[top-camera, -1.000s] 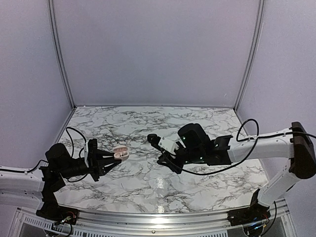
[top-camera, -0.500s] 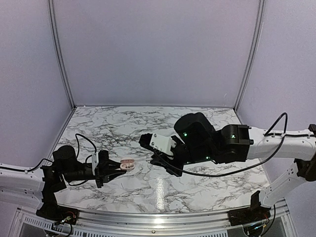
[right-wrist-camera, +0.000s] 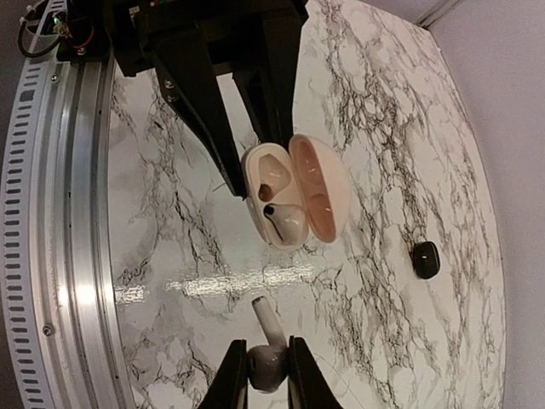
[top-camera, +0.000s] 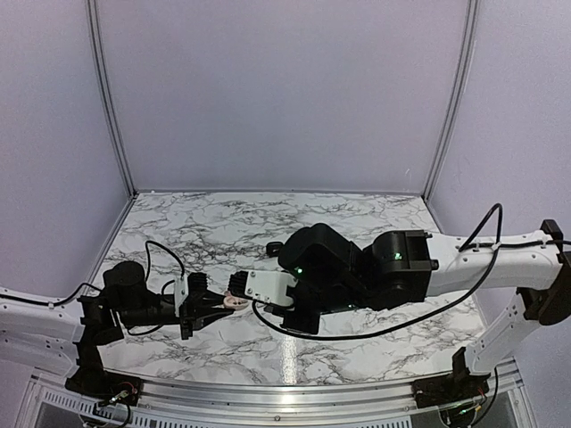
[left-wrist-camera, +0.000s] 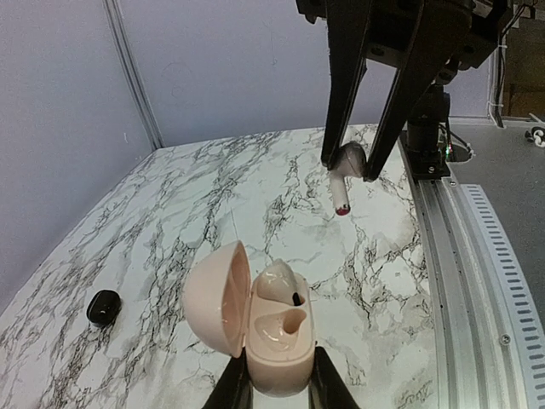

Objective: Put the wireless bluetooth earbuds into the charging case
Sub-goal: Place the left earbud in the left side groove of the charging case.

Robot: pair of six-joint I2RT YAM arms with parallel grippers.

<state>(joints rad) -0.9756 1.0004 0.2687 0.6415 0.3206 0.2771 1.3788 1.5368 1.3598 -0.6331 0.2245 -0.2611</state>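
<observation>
My left gripper [left-wrist-camera: 272,381] is shut on the base of the pale pink charging case [left-wrist-camera: 277,349], whose lid [left-wrist-camera: 217,298] stands open to the left. One pale earbud [left-wrist-camera: 281,284] sits in the far well; the near well [left-wrist-camera: 294,322] is empty. My right gripper [right-wrist-camera: 266,368] is shut on the head of the second pale earbud [right-wrist-camera: 269,365], its stem pointing at the case [right-wrist-camera: 277,204], a short gap away. In the top view the right gripper [top-camera: 239,287] hangs just above the case [top-camera: 236,302] held by the left gripper [top-camera: 219,306].
A small black rounded lump [left-wrist-camera: 103,307] lies on the marble top beyond the case, also in the right wrist view [right-wrist-camera: 425,258] and the top view [top-camera: 274,247]. The aluminium rail [left-wrist-camera: 477,281] runs along the table's near edge.
My right arm has swung left with the earbud and now hangs close over the case. My left gripper has carried the open case a little right and nearer.
</observation>
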